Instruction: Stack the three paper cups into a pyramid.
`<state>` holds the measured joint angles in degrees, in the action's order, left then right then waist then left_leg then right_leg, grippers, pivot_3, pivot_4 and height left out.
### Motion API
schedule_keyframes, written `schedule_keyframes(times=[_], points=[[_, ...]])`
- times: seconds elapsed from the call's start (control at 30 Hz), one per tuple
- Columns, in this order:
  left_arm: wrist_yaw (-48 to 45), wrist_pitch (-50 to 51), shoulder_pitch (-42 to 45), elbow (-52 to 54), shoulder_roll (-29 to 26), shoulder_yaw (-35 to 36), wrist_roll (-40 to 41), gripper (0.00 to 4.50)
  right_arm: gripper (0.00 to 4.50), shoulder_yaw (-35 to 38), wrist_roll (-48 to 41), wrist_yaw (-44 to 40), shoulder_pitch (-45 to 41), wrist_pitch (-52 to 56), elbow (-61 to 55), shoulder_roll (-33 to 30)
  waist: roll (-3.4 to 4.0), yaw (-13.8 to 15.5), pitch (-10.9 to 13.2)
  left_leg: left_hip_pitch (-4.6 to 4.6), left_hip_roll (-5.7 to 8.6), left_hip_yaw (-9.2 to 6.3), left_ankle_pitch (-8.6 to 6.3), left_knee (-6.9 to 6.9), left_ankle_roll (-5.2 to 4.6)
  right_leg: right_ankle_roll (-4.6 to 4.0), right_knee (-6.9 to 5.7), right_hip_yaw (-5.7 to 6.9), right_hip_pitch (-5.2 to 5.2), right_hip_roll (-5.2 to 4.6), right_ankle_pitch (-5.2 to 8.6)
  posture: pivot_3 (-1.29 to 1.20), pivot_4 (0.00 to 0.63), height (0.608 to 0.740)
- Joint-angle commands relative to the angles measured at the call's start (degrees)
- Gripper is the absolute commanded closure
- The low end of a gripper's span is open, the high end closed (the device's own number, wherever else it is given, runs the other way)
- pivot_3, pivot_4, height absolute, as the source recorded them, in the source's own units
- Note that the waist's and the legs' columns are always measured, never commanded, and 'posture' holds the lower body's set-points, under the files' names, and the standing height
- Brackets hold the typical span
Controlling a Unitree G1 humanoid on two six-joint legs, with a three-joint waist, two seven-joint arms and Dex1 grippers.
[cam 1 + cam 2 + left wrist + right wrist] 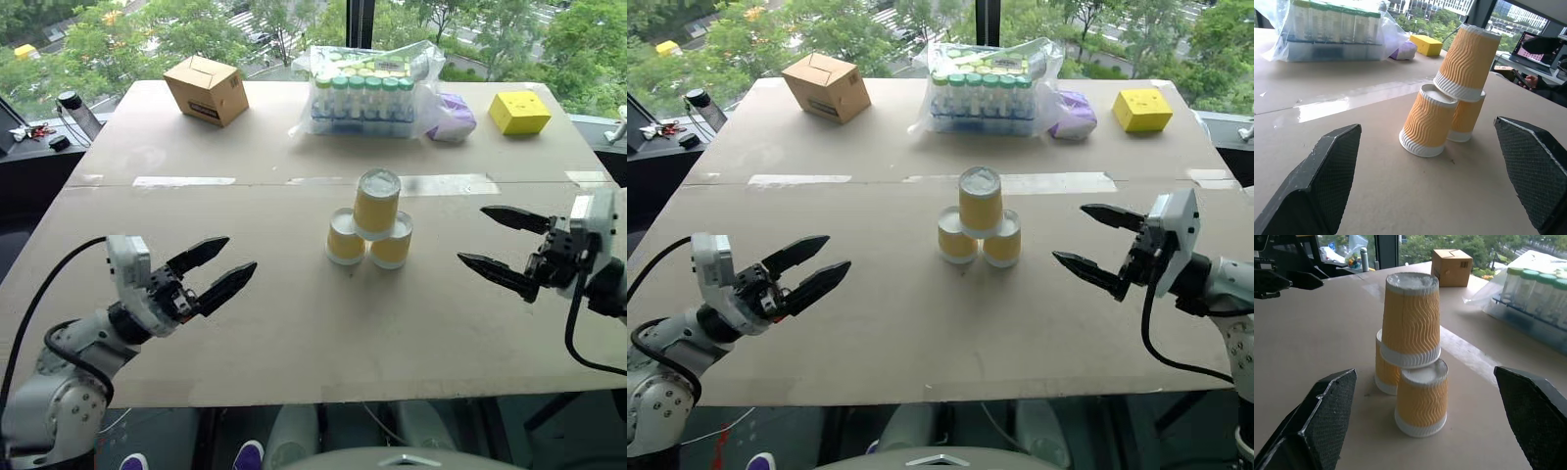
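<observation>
plastic wrap (364,69) holds green-capped bottles (364,96), perhaps filled.

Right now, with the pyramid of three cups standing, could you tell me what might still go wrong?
1. The top mustard-yellow ribbed paper cup sits upside down, bridging the two lower paper cups and leaning a little; a nudge to the brown cardboard-covered table could tip it.
2. The open left claw and the open right claw flank the stack at cup height; a sideways swing could strike it.
</observation>
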<state>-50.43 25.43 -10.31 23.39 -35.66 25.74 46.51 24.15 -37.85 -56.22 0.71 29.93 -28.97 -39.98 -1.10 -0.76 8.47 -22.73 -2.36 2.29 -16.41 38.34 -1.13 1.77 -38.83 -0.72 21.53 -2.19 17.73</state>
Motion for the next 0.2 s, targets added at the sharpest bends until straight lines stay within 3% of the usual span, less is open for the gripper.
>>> schedule_keyframes(times=[0.03, 0.2], points=[[1.1, -1.8, -2.2, -1.1, 0.5, -0.9, -3.6, 0.00, 0.04, 5.3, 1.7, -1.0, 7.8, -6.2, -1.5, 0.9, 0.00, -0.1, 0.0, 0.08, -0.01, -0.02, 0.00, 0.00, 0.00, 0.00, 0.01, 0.01, -0.07, 0.03, 0.00, 0.00, 0.150, 0.740], [-0.7, -3.0, -3.6, -4.3, 0.3, -3.2, -6.6, 0.00, 0.04, 4.6, 3.5, 0.3, 12.8, -10.0, -1.3, 1.9, -0.02, -0.2, 0.0, 0.32, -0.05, 0.12, 0.00, 0.01, -0.01, 0.00, -0.04, -0.14, -0.17, 0.13, 0.00, 0.00, 0.150, 0.740]])
